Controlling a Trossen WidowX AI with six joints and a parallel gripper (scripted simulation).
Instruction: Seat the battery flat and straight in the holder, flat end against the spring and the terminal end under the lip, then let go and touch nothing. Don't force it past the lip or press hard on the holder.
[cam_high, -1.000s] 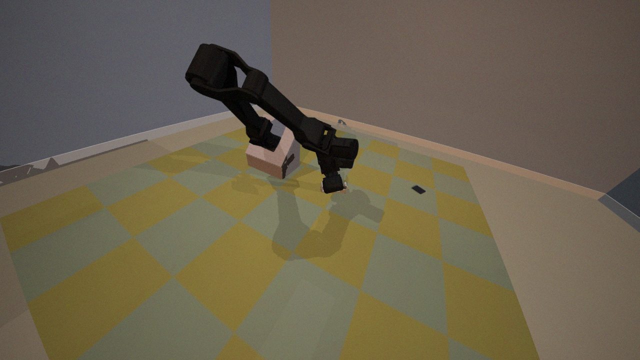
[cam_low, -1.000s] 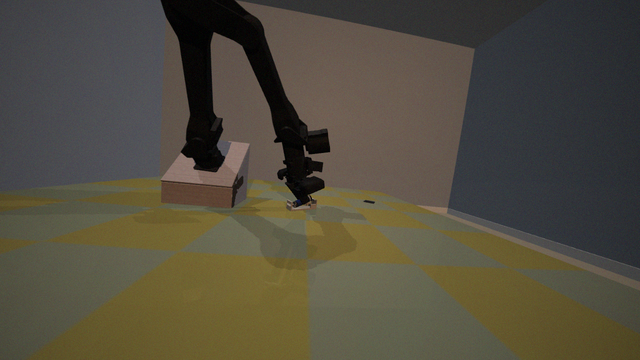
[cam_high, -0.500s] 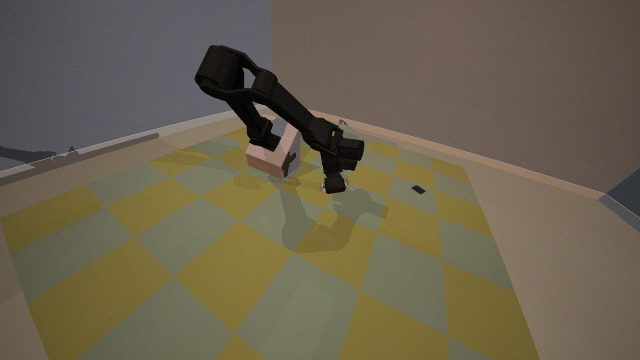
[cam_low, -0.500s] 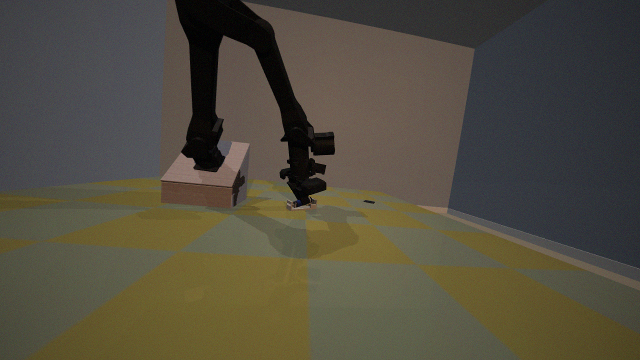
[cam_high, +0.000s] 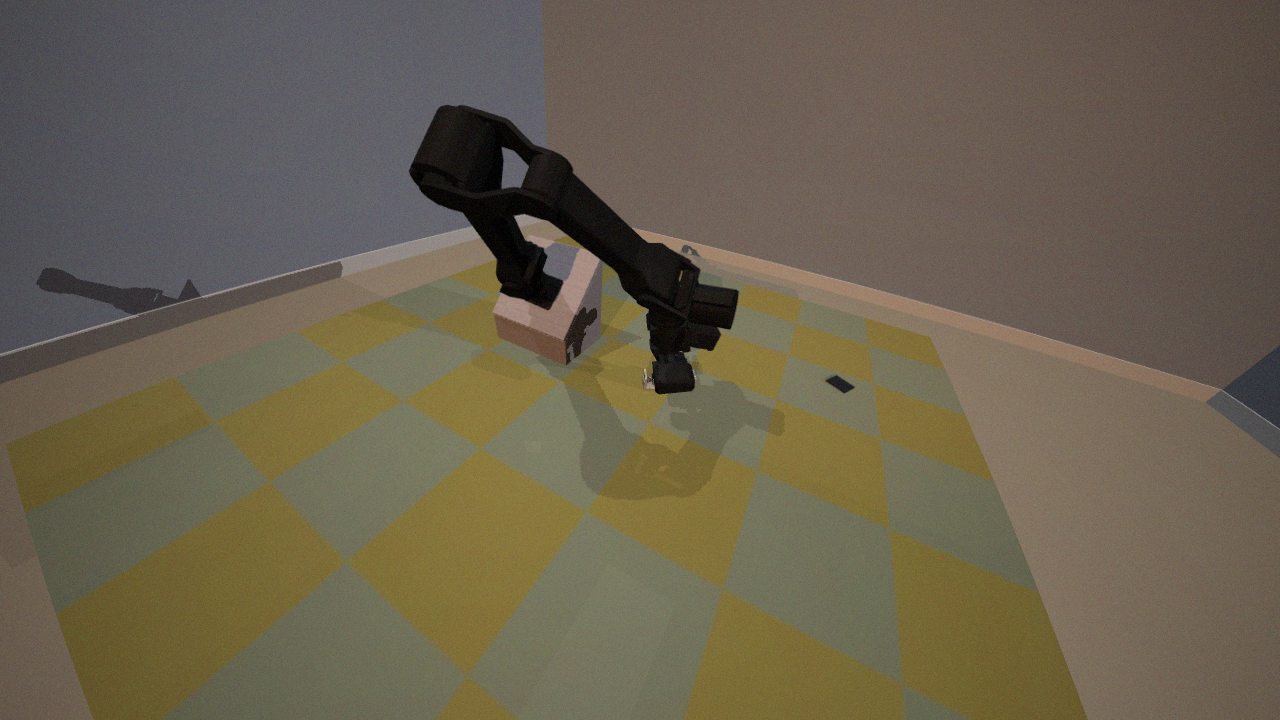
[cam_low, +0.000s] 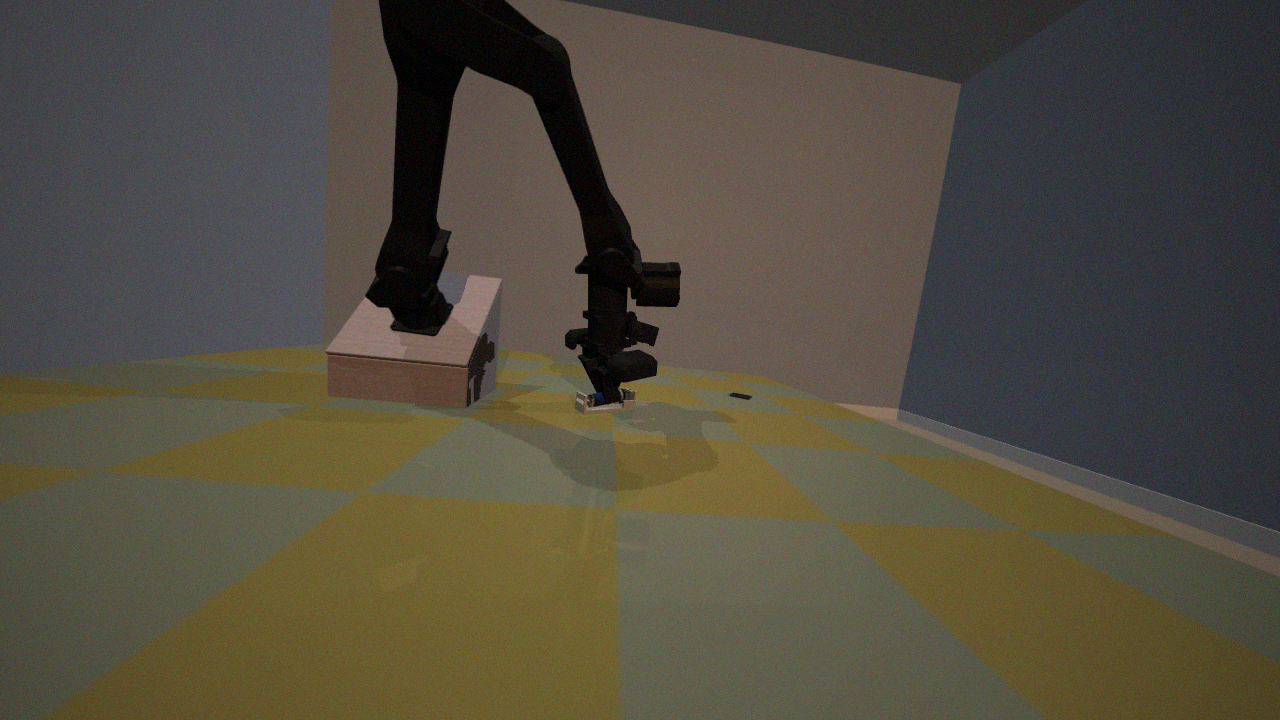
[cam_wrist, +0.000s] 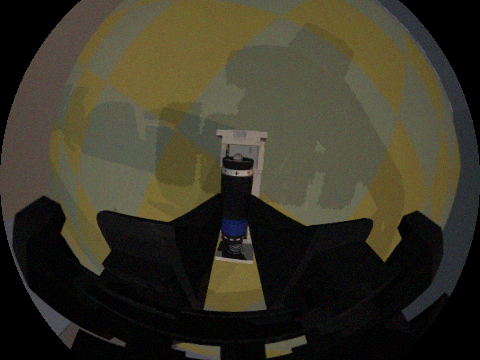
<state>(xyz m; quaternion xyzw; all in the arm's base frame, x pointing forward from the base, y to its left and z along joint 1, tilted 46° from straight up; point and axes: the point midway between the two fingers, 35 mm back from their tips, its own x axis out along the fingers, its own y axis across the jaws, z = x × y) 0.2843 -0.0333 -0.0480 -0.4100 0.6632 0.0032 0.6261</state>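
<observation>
The battery (cam_wrist: 236, 185) (cam_low: 597, 399) is black with a blue band near its flat end and a white band with plus marks near its terminal end. My gripper (cam_wrist: 235, 199) (cam_low: 611, 397) is shut on the middle of the battery. The white holder (cam_wrist: 257, 185) (cam_low: 629, 405) (cam_high: 647, 384) stands on the floor beneath. In the wrist view the battery lines up closely with the holder's length. Its flat end is at the coil spring (cam_wrist: 234, 248); contact is unclear. Its terminal end is short of the lip (cam_wrist: 241, 134), with a gap showing. The remaining tilt is hard to judge.
The arm's base sits on a sloped wooden block (cam_high: 529, 338) (cam_low: 398, 380), left of the holder in the top and exterior views. A dark flat rectangle (cam_high: 839, 384) (cam_low: 740, 395) lies on the checkered floor to the right.
</observation>
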